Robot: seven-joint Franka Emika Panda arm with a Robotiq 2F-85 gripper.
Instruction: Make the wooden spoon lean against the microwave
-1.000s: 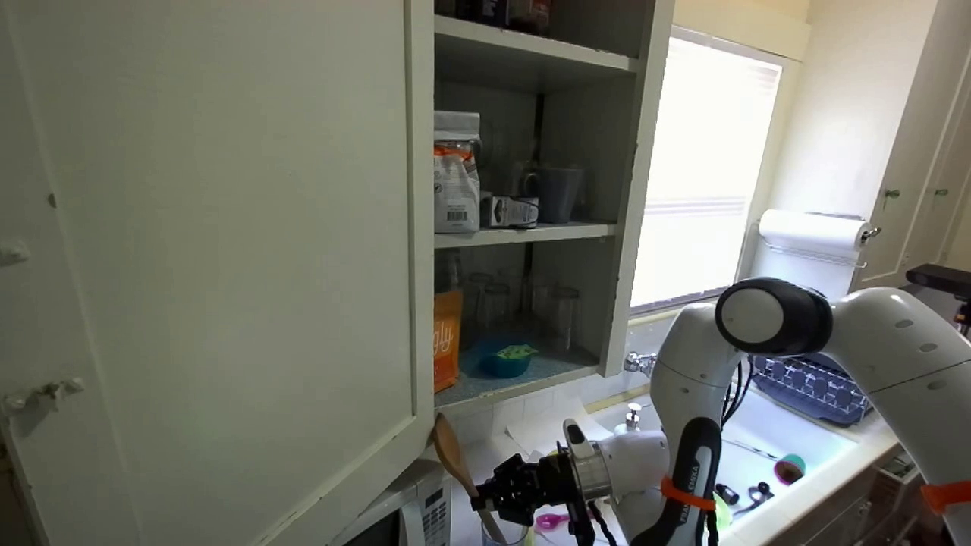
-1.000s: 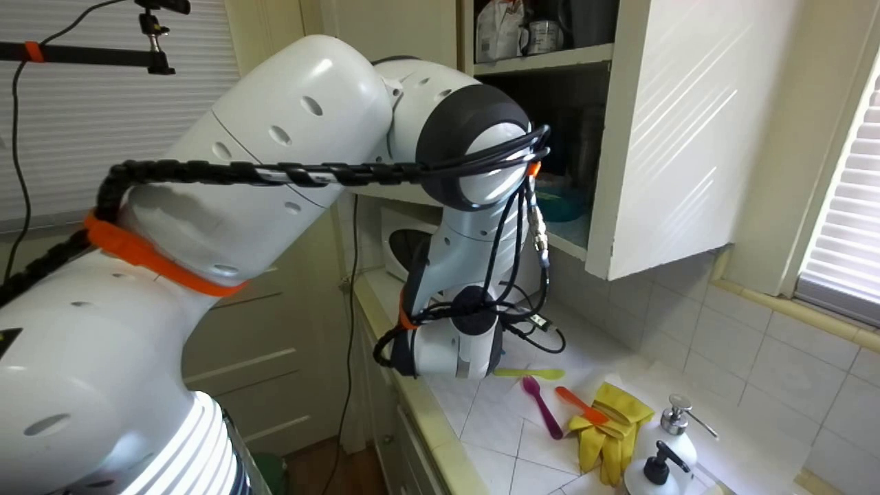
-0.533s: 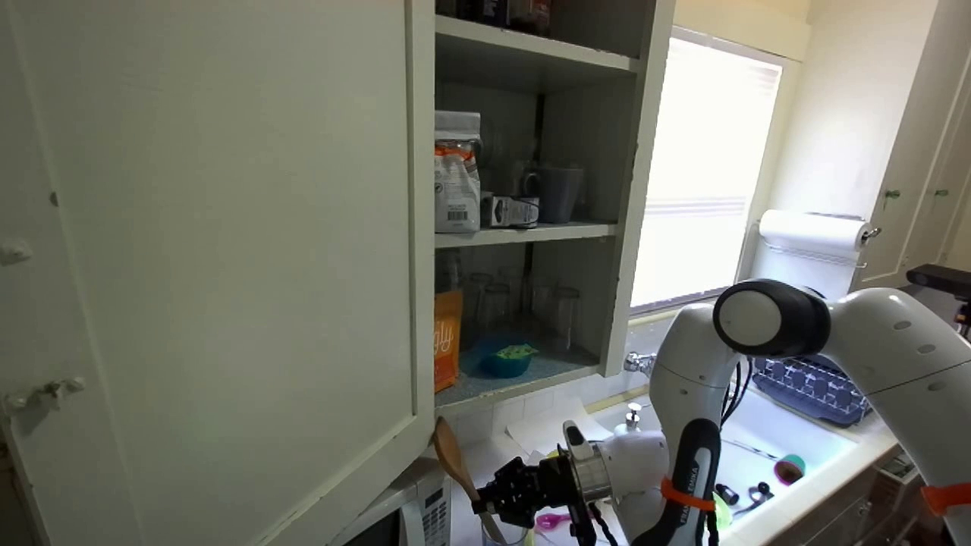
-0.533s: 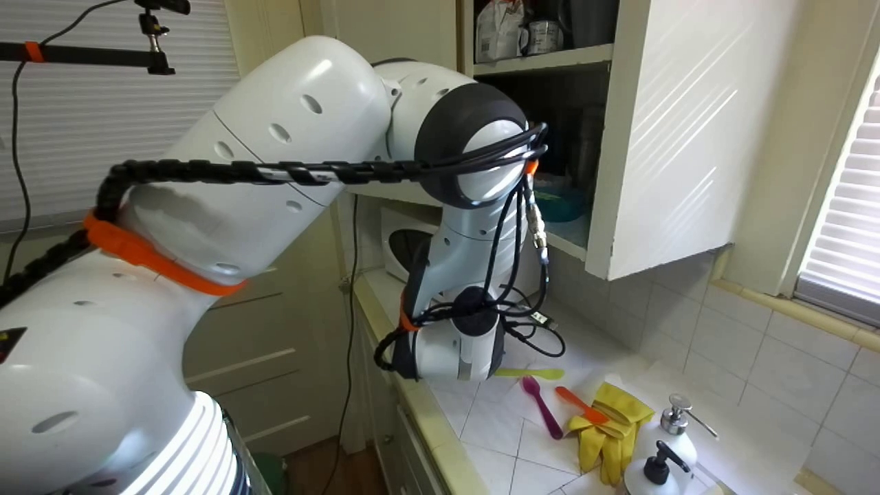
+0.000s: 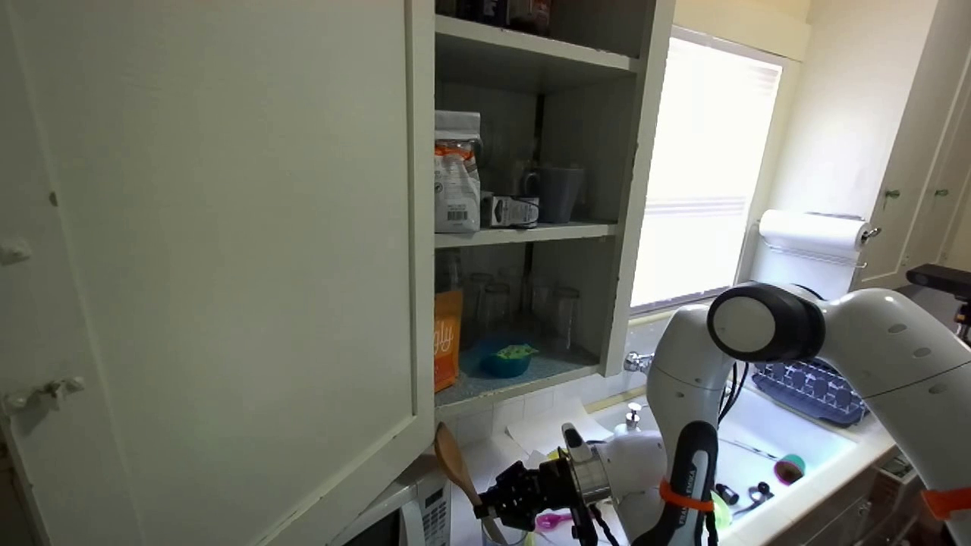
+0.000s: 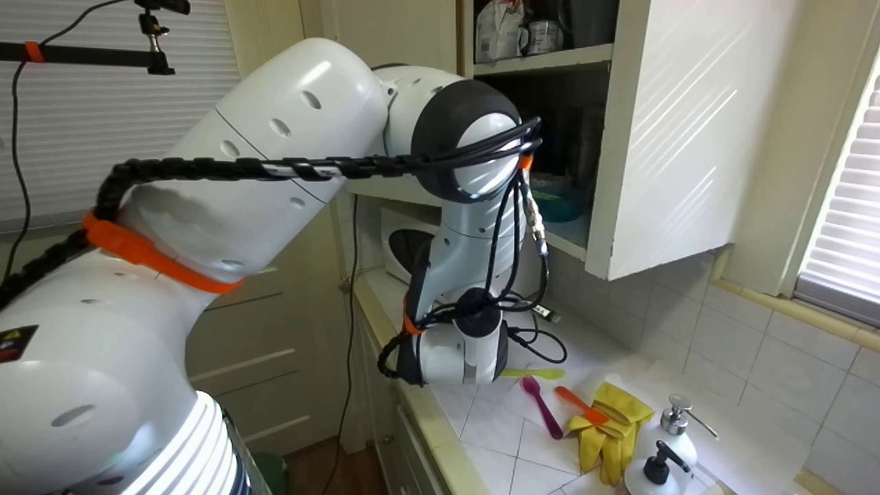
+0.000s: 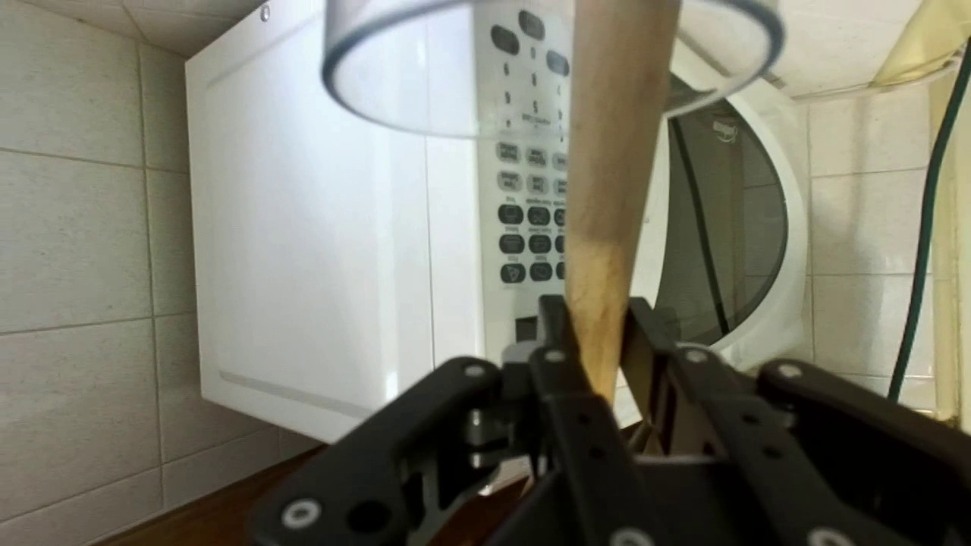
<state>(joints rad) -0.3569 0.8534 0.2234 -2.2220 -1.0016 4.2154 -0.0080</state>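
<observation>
The wooden spoon stands tilted in an exterior view, its bowl up and to the left. My gripper is shut on its handle; in the wrist view the fingers of the gripper press both sides of the handle. The handle's lower end meets a clear glass, also in the wrist view; I cannot tell if it is inside. The white microwave stands beside the spoon, behind it in the wrist view, and partly behind the arm in an exterior view.
An open cupboard door hangs over the microwave, close to the spoon's bowl. Open shelves hold cups and bags. On the counter lie a pink spoon, an orange utensil, a green one, yellow gloves and soap bottles.
My gripper and the spoon have shifted slightly down in an exterior view. The arm's elbow has moved slightly. The spoon stays gripped.
</observation>
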